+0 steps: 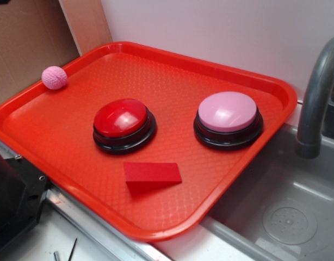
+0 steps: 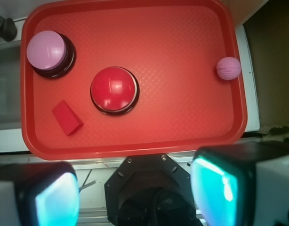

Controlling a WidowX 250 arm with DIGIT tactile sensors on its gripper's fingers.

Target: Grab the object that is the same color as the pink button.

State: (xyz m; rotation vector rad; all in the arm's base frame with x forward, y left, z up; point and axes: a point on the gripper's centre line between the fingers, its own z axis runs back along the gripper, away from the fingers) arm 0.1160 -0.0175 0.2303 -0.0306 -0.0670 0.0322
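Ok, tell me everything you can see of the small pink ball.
The pink ball is small and round, with a knitted, bumpy surface, and looks soft. It sits on the rim of the red tray, at the far left edge in the exterior view, well apart from both buttons. Nothing else touches it; the gripper is far off.
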